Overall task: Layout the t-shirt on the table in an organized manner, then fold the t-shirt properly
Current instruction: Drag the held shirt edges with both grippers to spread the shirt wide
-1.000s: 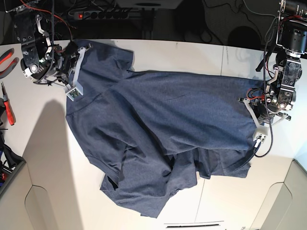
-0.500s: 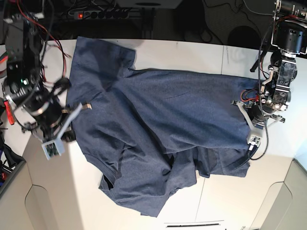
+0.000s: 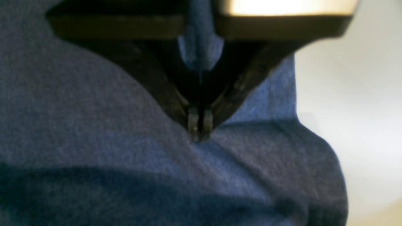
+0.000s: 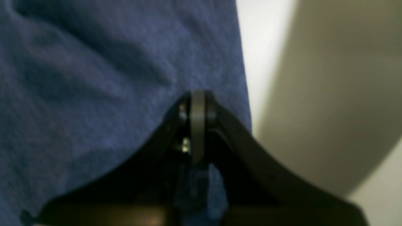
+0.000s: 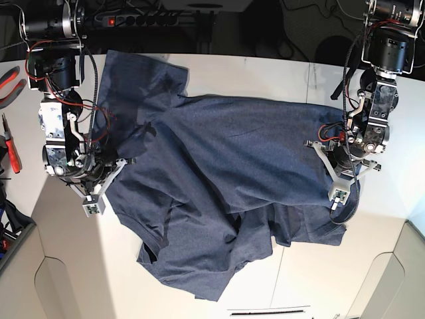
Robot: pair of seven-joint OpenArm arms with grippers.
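The navy-blue t-shirt (image 5: 232,173) lies rumpled across the white table (image 5: 265,70), its lower part bunched in folds toward the front. My right gripper (image 5: 127,161) is shut over the shirt's left edge. In the right wrist view its fingertips (image 4: 198,103) are pressed together with blue cloth (image 4: 94,78) lying beneath them. At the shirt's right edge my left gripper (image 5: 311,143) is shut as well. The left wrist view shows that gripper (image 3: 200,125) closed on the t-shirt (image 3: 94,141), a fold of cloth standing up between its jaws. No lettering shows.
Red-handled pliers (image 5: 10,83) and another red tool (image 5: 10,149) lie off the table's left side. A power strip (image 5: 139,20) and cables run behind the far edge. A dark strip (image 5: 265,311) lies at the front edge. Beige panels (image 5: 66,286) flank the front corners.
My right arm swung from the shirt's top-left corner down its left edge and is now shut over the cloth there. My left gripper slid inward to the left, dragging the shirt's right edge with it.
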